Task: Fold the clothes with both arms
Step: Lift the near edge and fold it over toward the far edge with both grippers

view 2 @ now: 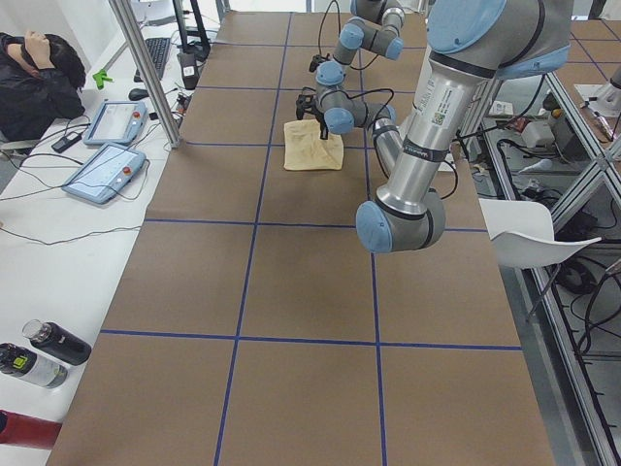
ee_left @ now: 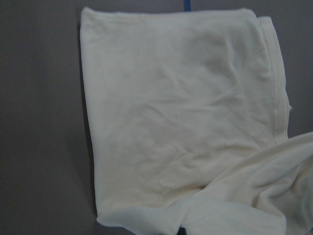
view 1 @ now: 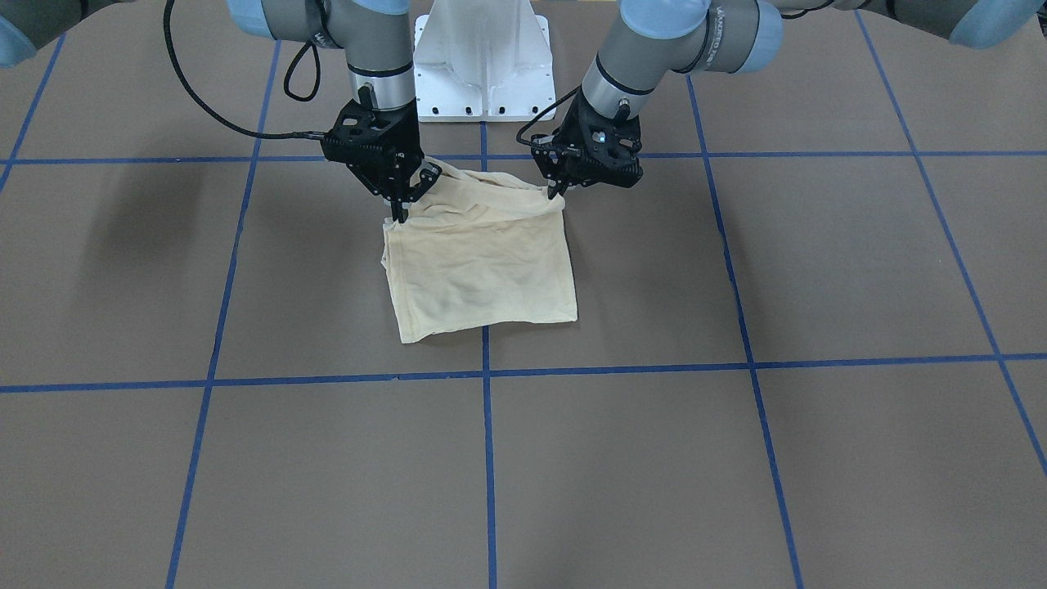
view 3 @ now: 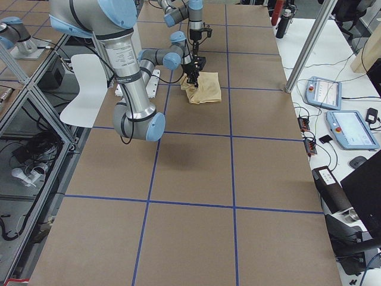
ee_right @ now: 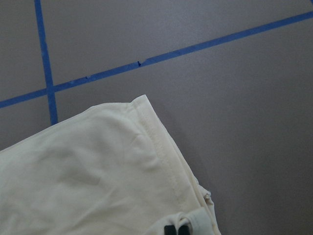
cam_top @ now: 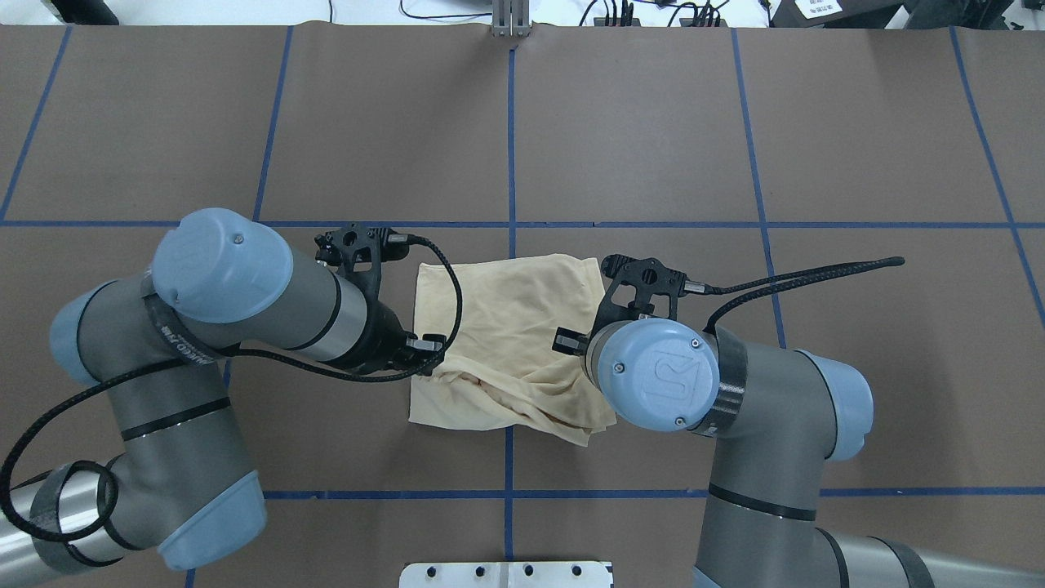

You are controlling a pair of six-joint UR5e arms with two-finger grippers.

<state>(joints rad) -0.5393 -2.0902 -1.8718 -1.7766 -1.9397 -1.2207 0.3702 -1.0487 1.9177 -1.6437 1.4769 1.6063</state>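
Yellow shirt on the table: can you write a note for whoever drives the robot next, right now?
Left gripper: shut on one corner of the shirt, on its robot-side edge.
Right gripper: shut on the other corner of that edge, which is raised and bunched.
Shirt: lies mid-table, already folded into a small rectangle.
Left to do: probably carry the held edge over to the far edge, then release.

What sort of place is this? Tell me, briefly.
Probably a robotics lab: a table gridded with blue tape, teach pendants on the side bench, and an operator seated beside them.
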